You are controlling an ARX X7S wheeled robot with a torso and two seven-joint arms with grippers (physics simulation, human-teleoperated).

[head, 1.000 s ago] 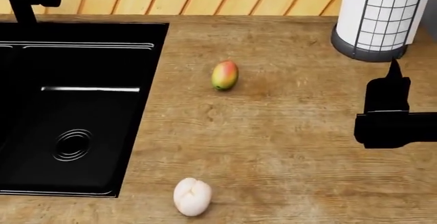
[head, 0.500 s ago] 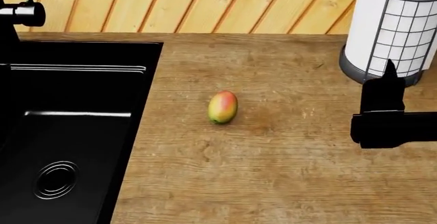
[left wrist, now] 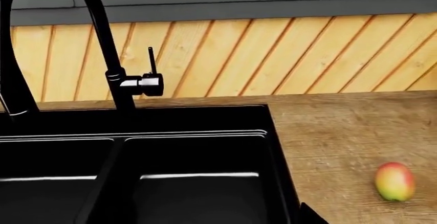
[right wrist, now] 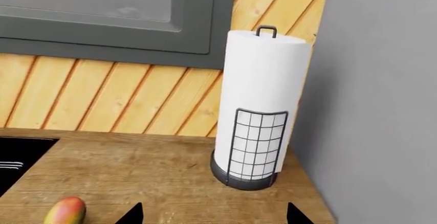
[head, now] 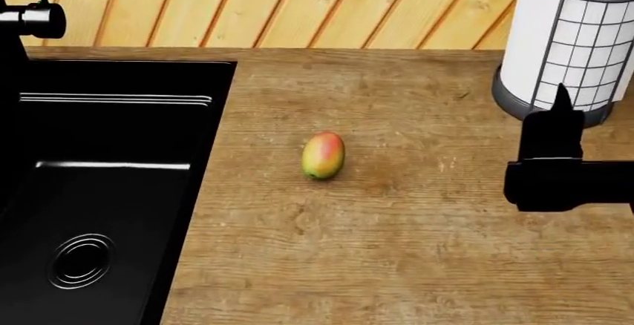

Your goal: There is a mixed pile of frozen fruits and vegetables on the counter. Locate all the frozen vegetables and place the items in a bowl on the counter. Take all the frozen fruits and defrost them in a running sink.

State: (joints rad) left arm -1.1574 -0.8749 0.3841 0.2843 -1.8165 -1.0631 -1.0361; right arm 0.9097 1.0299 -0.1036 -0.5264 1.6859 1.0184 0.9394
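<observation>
Wood-grain counter (head: 416, 251) carried the mango (head: 323, 155) between sink (head: 99, 191) and right gripper (head: 563, 95), whose fingertips stood wide apart, so approach should centre on the mango's short axis.

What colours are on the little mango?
The mango is red-orange fading into yellow and green, clearest in the head view.

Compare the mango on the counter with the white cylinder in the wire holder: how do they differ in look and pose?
The mango is small, oval and red-yellow-green; the paper towel roll is far larger, cylindrical and plain white. The mango lies on its side in the open, while the roll stands upright inside a black wire-grid holder. The mango sits mid-counter, nearer the sink; the roll stands toward the back wall. Both rest on the wood-grain counter, untouched by any gripper.
</observation>
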